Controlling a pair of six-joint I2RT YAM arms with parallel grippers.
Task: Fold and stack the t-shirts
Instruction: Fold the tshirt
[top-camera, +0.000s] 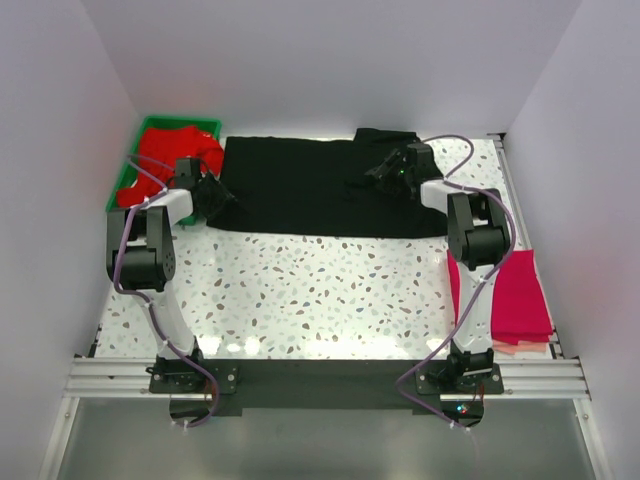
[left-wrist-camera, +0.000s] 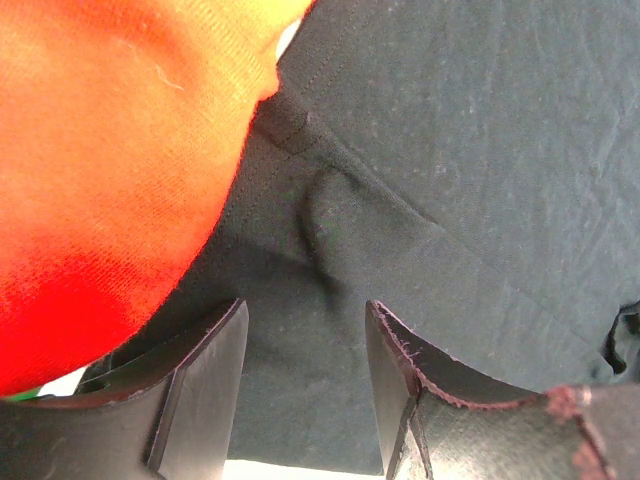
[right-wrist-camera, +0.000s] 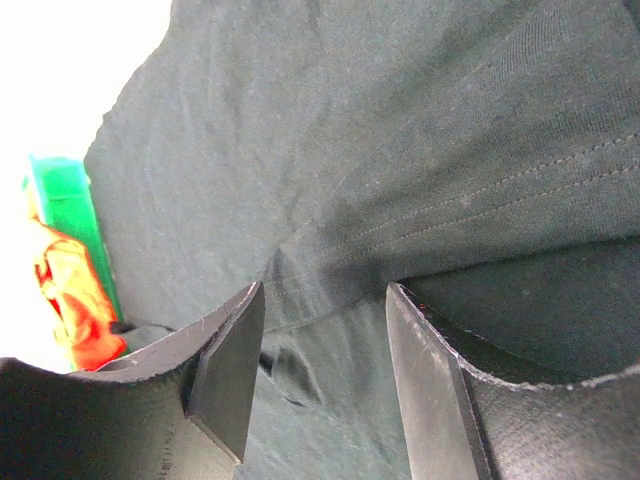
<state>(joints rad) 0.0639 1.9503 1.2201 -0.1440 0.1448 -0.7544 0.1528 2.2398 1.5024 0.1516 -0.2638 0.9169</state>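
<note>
Well, from above, a soft, plain black t-shirt (top-camera: 320, 190) lies spread flat across the far side of the white speckled table (top-camera: 300, 290). The left gripper (top-camera: 212, 196) sits at the shirt's left edge. The right gripper (top-camera: 393, 170) is over its far right part, near a bunched sleeve. A green plastic tray (top-camera: 180, 122) in the far left corner holds crumpled bright red shirts (top-camera: 170, 155). A folded magenta-pink shirt (top-camera: 515, 295) lies at the table's right edge, very close to the black one.

Through the left wrist camera, the two dark fingers (left-wrist-camera: 200, 390) stand apart with black cloth below the gap, nothing pinched. A small pucker (left-wrist-camera: 322, 205) in the cloth lies just ahead of them. Red cloth bulges close to the lens on the left.

Through the right wrist camera, that gripper's fingers (right-wrist-camera: 225, 370) are spread too, straddling the cloth near a double-stitched hem (right-wrist-camera: 500, 190). The tray and red cloth show at the far left.

I'd judge the shirt light, limp and not slippery; lifted by one point it would sag and wrinkle. It seems best to pinch it at the edges or seams, one hold on each side and level with each other, so the fold falls straight. The left side wants care, since the red cloth is close enough to get caught along with it.
</note>
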